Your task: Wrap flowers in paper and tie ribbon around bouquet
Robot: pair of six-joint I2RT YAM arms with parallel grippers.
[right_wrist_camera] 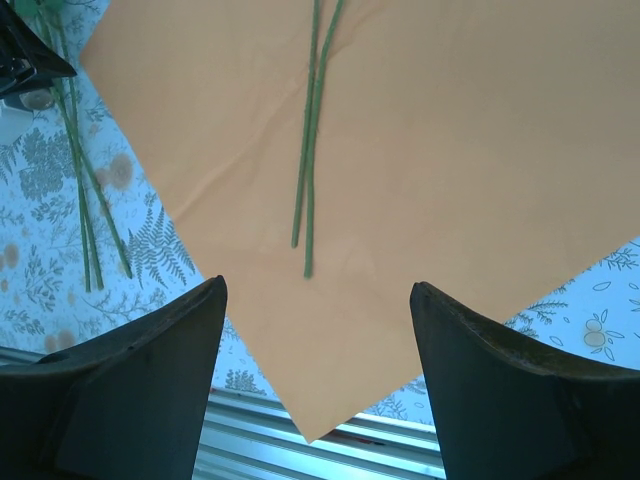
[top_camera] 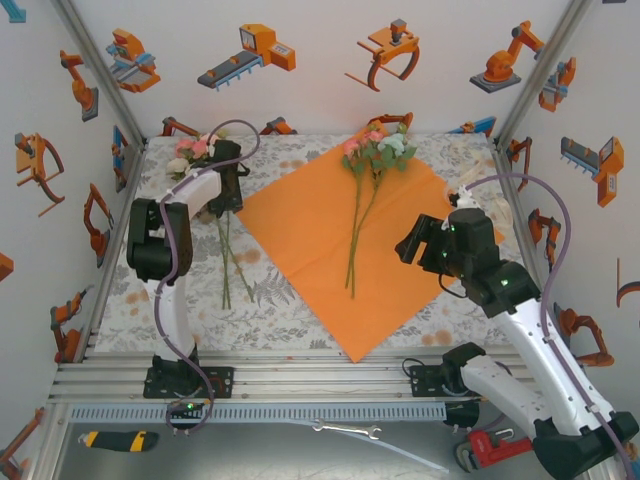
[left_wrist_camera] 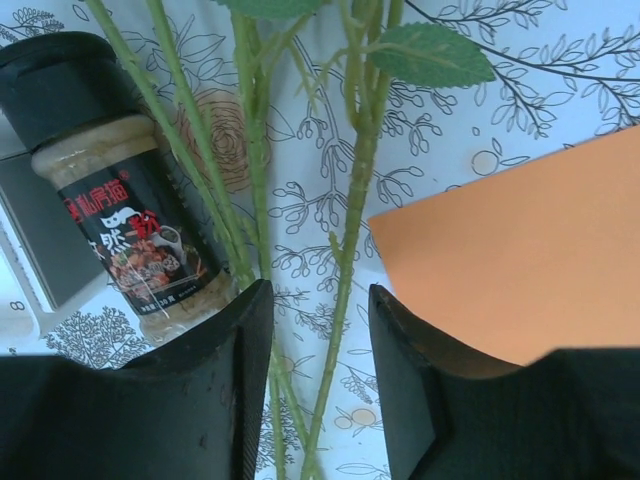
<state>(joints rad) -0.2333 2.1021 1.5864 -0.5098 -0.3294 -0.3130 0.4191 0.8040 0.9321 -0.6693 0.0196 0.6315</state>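
I am straddling a flower stem (left_wrist_camera: 352, 240) at the paper's (top_camera: 300, 230) nine o'clock, left hand (left_wrist_camera: 318, 300) half open, gripping nothing; that one stem should sit inside before closing. My right hand (right_wrist_camera: 318, 290) is idling part open, empty.

A black-capped spice jar (left_wrist_camera: 120, 190) lay on the leaf-print tablecloth (left_wrist_camera: 480, 110); a spanner (top_camera: 346, 430) and red pipe wrench (top_camera: 497, 447) lay beyond the table's near edge.

You face a white-walled booth (top_camera: 320, 100); orange robot stickers (top_camera: 255, 52) dot the walls at 9, 12 and 3 o'clock. A grey leaf-print tablecloth (top_camera: 270, 310) covers the table. At 6 o'clock lie aluminium rails (top_camera: 300, 383), then a wrench (top_camera: 347, 430). A yellow knife (top_camera: 118, 439) lies at 7 o'clock. Light is even.
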